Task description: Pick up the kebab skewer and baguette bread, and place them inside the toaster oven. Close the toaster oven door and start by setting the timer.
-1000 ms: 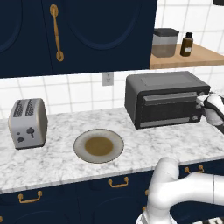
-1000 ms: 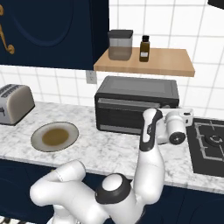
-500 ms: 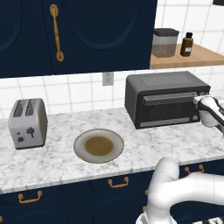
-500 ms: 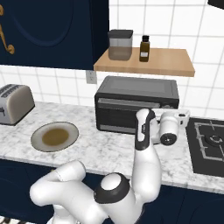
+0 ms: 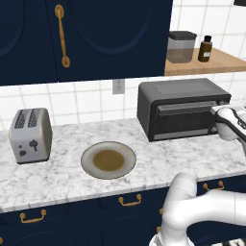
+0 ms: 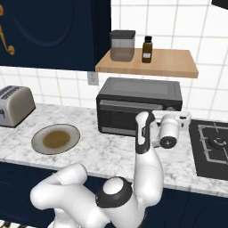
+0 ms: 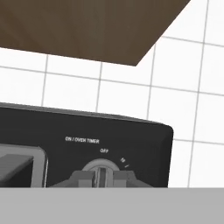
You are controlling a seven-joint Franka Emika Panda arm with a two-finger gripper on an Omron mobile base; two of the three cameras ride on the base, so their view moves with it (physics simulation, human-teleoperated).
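Gripping the timer knob (image 7: 101, 174) of the oven (image 5: 180, 109): gripper (image 7: 101, 176) closed, one fingertip (image 7: 82, 178) on each flank of the knob's raised rib, at the right end of the oven front. Set below the printed words ON / OVEN TIMER, with the rib pointing up at OFF. Held level and square to the oven's knob panel (image 7: 113, 151), hand (image 6: 171, 130) just off the oven's right front corner.

Judged step: starting the timer, last in the task. Best done by a slow roll of the wrist about the knob's own axis, away from OFF toward the tick marks to its right. No push into the panel and no pull away from it; either could slip the pads off the rib. Grip kept centred on the rib, so that the turn does not cam the fingers outward.

Door (image 5: 185, 118) shut flat against the oven front, bar handle (image 6: 129, 105) along its top edge. Skewer and baguette probably inside the oven, though the dark glass gives no sight of them. Plate (image 5: 108, 159) bare on the counter (image 5: 57, 178) left of the oven; silver toaster (image 5: 30, 134) farther left. Shelf (image 6: 149, 62) with jar (image 6: 122, 45) and bottle (image 6: 147, 49) above the oven.
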